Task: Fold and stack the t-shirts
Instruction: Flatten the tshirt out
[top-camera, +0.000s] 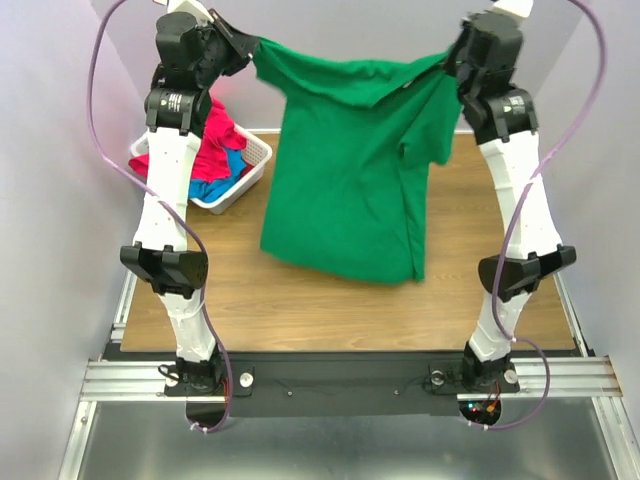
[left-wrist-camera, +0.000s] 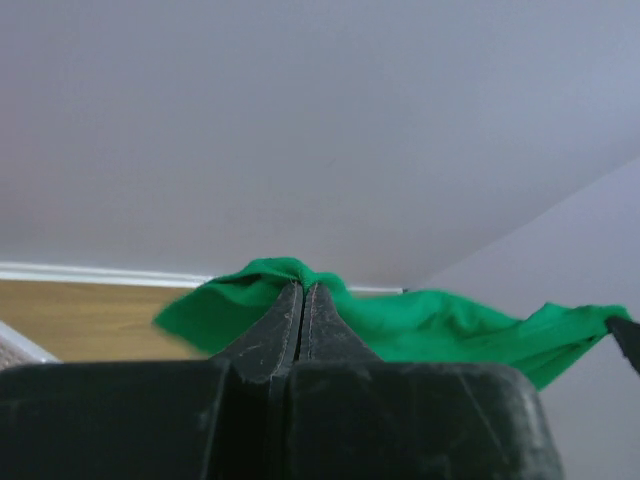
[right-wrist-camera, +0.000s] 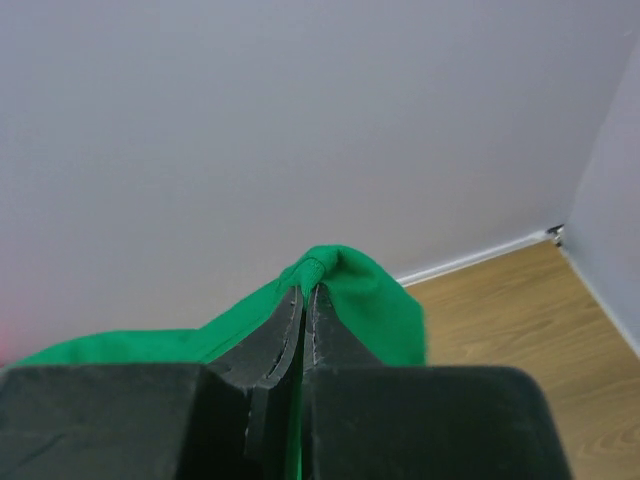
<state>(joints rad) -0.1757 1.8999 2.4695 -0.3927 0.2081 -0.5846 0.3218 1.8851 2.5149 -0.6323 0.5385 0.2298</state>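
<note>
Pinched shut on the green t-shirt (top-camera: 350, 170) hanging over the desk (top-camera: 300, 295), your left end effector (top-camera: 248, 48) and right end effector (top-camera: 452, 58) should lower evenly, hem first, holding it taut.

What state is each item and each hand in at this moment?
green t-shirt: unfolded, hanging spread between both hands.
left hand: shut on one top corner of the green t-shirt.
right hand: shut on the other top corner.
white basket: upright on the table.
red t-shirt: crumpled in the white basket.
blue t-shirt: crumpled in the white basket.
</note>
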